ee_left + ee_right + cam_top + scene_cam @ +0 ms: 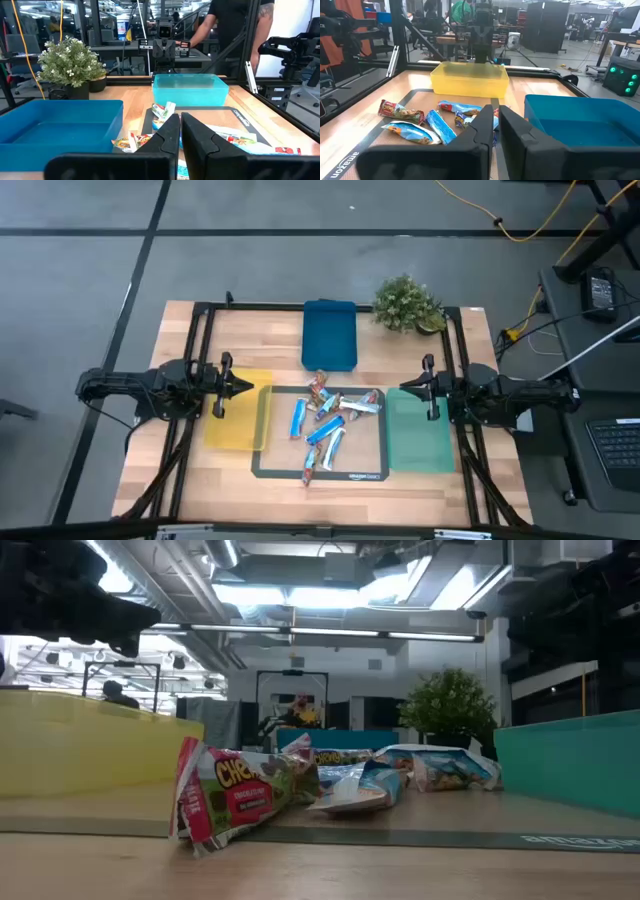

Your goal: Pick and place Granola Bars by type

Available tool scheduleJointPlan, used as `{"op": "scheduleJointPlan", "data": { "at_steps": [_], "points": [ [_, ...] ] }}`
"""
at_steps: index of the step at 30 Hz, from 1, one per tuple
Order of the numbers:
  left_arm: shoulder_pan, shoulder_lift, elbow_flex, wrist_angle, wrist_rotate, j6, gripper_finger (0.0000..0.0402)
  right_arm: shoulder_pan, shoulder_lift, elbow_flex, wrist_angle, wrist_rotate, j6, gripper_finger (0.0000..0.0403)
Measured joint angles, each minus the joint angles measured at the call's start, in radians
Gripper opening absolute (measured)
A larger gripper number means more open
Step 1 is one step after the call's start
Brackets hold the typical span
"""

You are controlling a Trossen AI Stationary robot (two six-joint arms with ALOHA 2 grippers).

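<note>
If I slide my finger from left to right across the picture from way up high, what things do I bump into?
Left gripper → yellow tray → pile of granola bars on the dark mat → green tray → right gripper. The blue tray and the little plant sit farther back.

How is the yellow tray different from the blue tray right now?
The yellow tray lies at the table's left, partly under the left gripper; the blue tray lies at the far middle beside the plant, with no arm over it. The yellow tray touches the dark mat; the blue tray sits beyond it. Both are empty of bars.
</note>
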Motion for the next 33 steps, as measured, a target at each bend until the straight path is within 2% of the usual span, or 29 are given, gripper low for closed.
{"op": "scheduleJointPlan", "data": {
  "at_steps": [33],
  "points": [
    [0.0, 0.0, 0.0, 0.0, 0.0, 0.0, 0.0006, 0.0, 0.0, 0.0, 0.0, 0.0, 0.0, 0.0034]
  ]
}}
